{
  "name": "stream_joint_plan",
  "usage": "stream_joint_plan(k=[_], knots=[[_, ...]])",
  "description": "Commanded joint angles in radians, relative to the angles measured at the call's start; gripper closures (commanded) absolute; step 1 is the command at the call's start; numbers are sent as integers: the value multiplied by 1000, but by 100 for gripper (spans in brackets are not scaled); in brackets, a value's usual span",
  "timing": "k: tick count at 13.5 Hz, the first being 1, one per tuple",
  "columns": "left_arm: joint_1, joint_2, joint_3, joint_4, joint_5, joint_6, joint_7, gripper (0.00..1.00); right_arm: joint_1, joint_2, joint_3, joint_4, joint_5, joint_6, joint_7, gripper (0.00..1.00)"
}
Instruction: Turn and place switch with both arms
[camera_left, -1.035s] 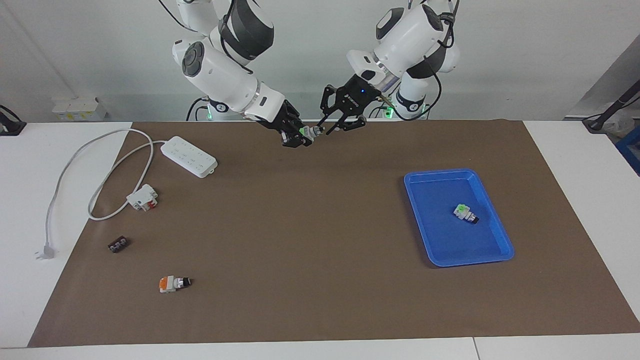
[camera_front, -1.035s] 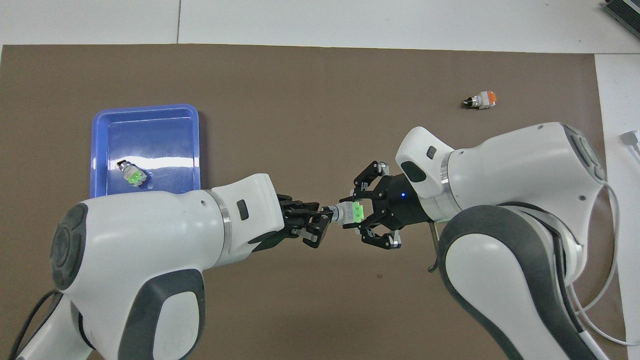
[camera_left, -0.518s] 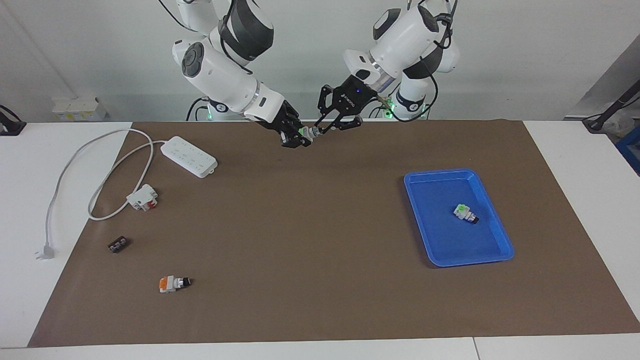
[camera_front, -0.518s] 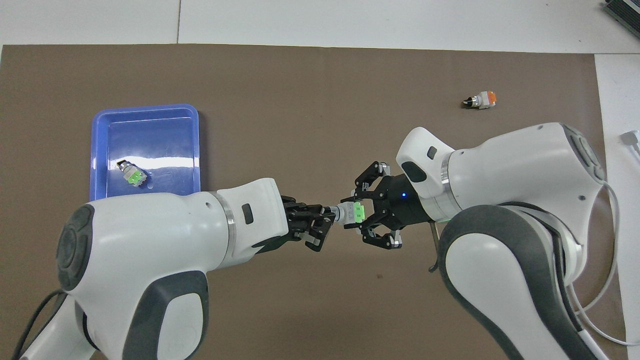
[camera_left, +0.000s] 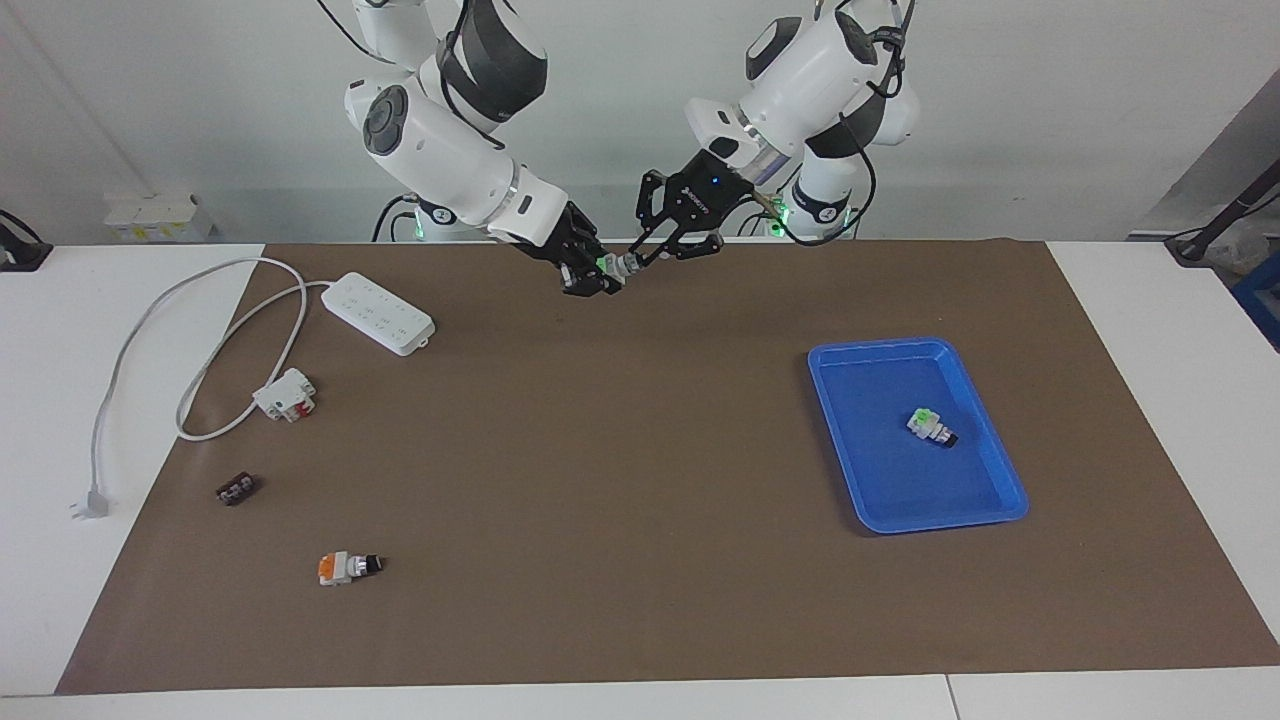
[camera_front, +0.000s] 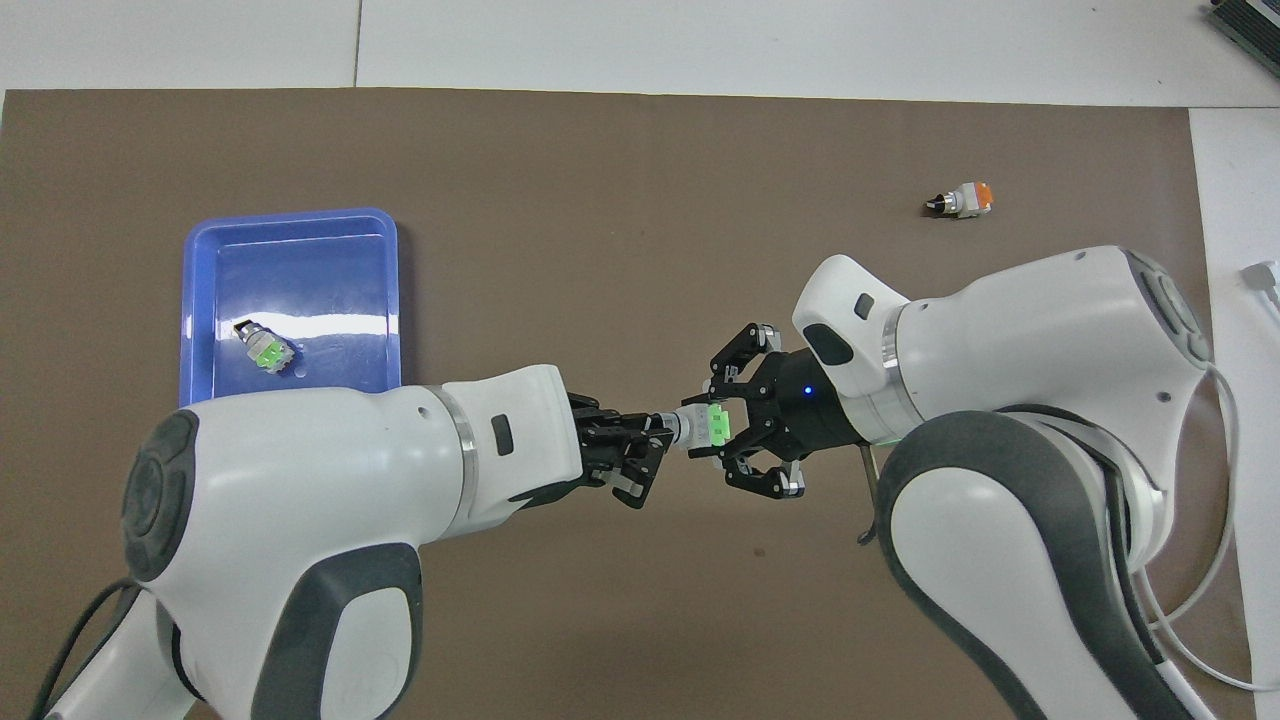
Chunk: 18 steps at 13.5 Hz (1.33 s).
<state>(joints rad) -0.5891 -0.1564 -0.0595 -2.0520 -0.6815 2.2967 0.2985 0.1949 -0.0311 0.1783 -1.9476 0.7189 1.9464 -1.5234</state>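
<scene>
My right gripper (camera_front: 716, 436) is clamped on the green block (camera_front: 714, 424) of the small, light, rigid white-silver selector switch (camera_front: 696, 425), which is held in the air above the middle of the brown worktop's (camera_left: 640, 450) robot-side edge, while my left gripper (camera_front: 648, 446) meets its slippery-looking black knob (camera_front: 662, 424), though I cannot tell whether it is gripping.

White table (camera_left: 1150, 300) carries a brown mat (camera_left: 620, 480), blue tray (camera_left: 1005, 470) and power strip (camera_left: 378, 312).

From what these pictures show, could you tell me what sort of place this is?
Probably a robotics lab bench: two white arms meet over a brown mat, with a blue tray, a power strip and loose selector switches laid out on it.
</scene>
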Motion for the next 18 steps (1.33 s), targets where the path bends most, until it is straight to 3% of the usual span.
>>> stream_joint_plan(k=[1, 5, 13, 18], knots=[[-20, -5, 15, -20, -16, -13, 19, 100, 14, -29, 3, -17, -4, 17, 11, 100], [-17, -5, 15, -20, -16, -39, -18, 100, 14, -27, 3, -17, -10, 17, 17, 100], [-9, -5, 15, -13, -27, -52, -266, 100, 14, -29, 3, -17, -10, 17, 17, 100], [8, -5, 15, -8, -119, -46, -430, 100, 14, -29, 3, -17, -10, 17, 17, 100]])
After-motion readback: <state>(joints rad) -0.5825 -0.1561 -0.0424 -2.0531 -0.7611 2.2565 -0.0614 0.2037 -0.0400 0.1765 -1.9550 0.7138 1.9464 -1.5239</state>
